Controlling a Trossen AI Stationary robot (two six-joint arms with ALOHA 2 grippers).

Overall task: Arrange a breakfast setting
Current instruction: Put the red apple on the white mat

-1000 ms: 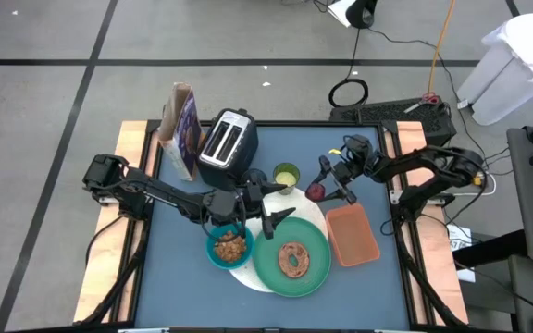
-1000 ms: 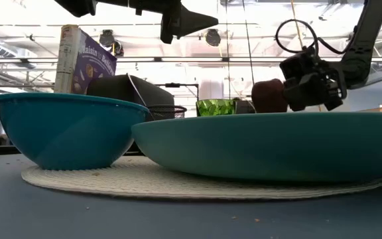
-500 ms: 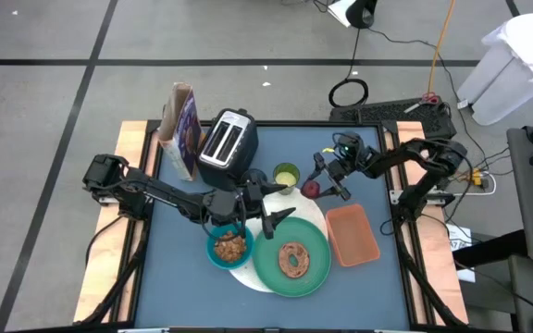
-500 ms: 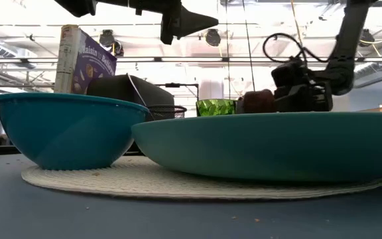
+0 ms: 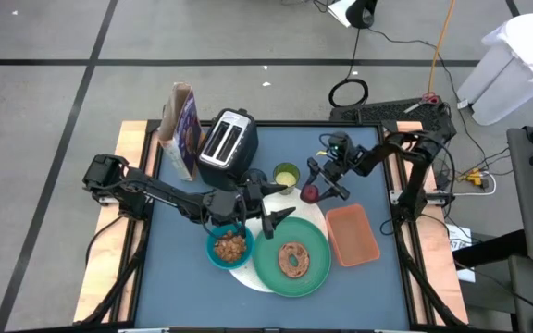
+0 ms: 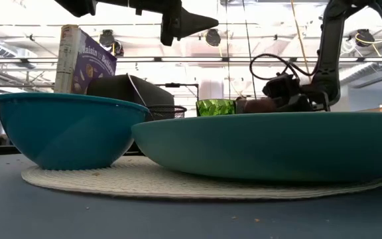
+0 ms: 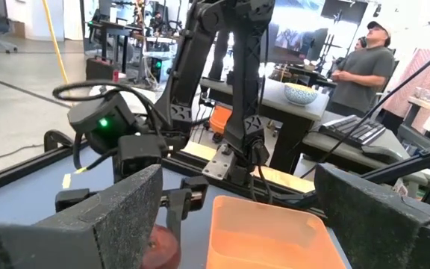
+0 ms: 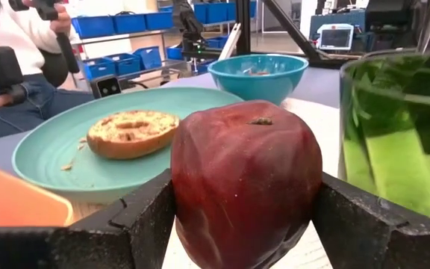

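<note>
Your right hand [image 5: 315, 181] is clenched around the red fruit [image 5: 310, 193], low over the worktop [image 5: 378, 277] just beside the yellow-green cup [image 5: 286, 175] and near the green plate [image 5: 314, 268]. Your left hand [image 5: 273, 203] hovers released between the cup and the plate.

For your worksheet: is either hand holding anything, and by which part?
The right hand grips the small red apple by its two sides, fingers against its flanks, stem end up. The left hand is open above the white mat, holding nothing.
</note>
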